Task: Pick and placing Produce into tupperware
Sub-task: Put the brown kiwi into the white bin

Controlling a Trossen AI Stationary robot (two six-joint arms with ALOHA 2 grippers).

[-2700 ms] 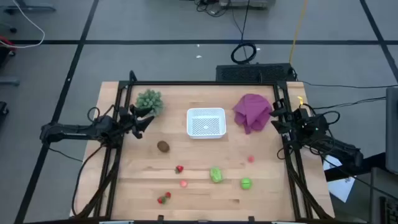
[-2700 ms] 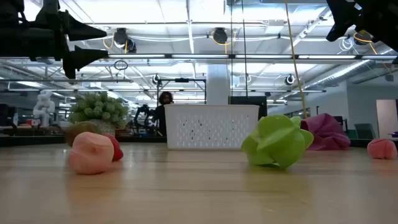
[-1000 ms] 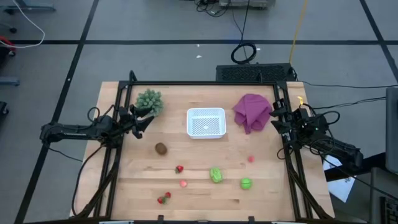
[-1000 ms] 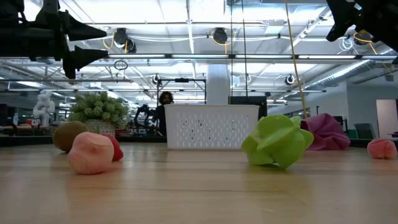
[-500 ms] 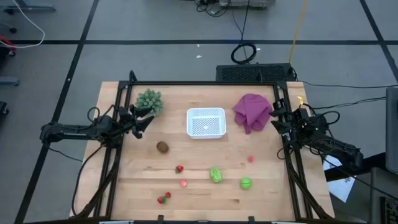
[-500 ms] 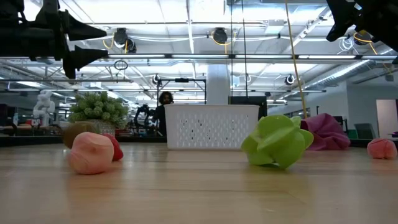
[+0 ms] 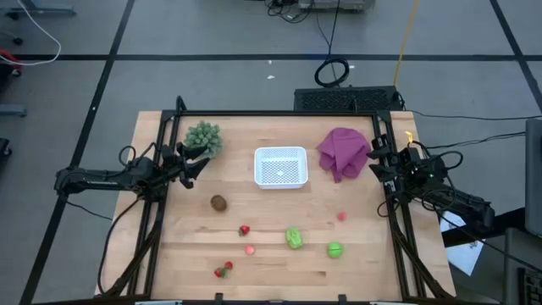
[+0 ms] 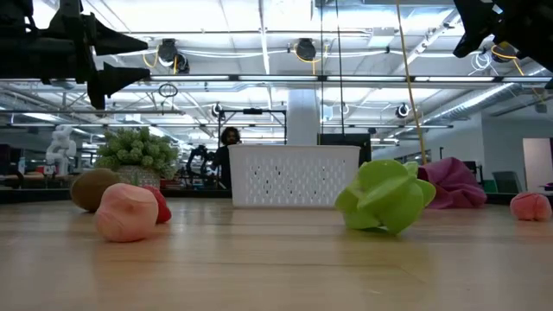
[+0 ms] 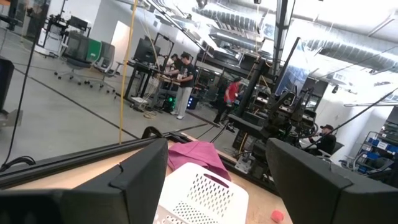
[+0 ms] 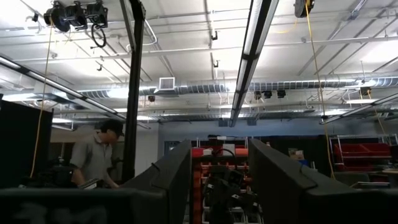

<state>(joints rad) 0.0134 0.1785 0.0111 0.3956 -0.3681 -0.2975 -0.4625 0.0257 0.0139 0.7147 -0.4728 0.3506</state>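
Hovering at the high view's left edge, the left gripper (image 7: 193, 167) stands with jaws parted and empty; the brown oval (image 7: 219, 202) lies just below-right of it, nearest of the produce. Farther right, mid-frame, sits the empty tupperware (image 7: 280, 166). The right gripper (image 7: 378, 161), far right, seems likewise released.

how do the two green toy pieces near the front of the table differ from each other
The bigger green piece is yellowish green and lumpy, with folded, leaf-like lobes; the smaller green piece is a deeper green, round and compact. The bigger one lies closer to the white basket; the smaller one sits nearer the table's front edge, toward the right arm's side. Both rest loose on the wooden table, outside the basket and away from both arms.
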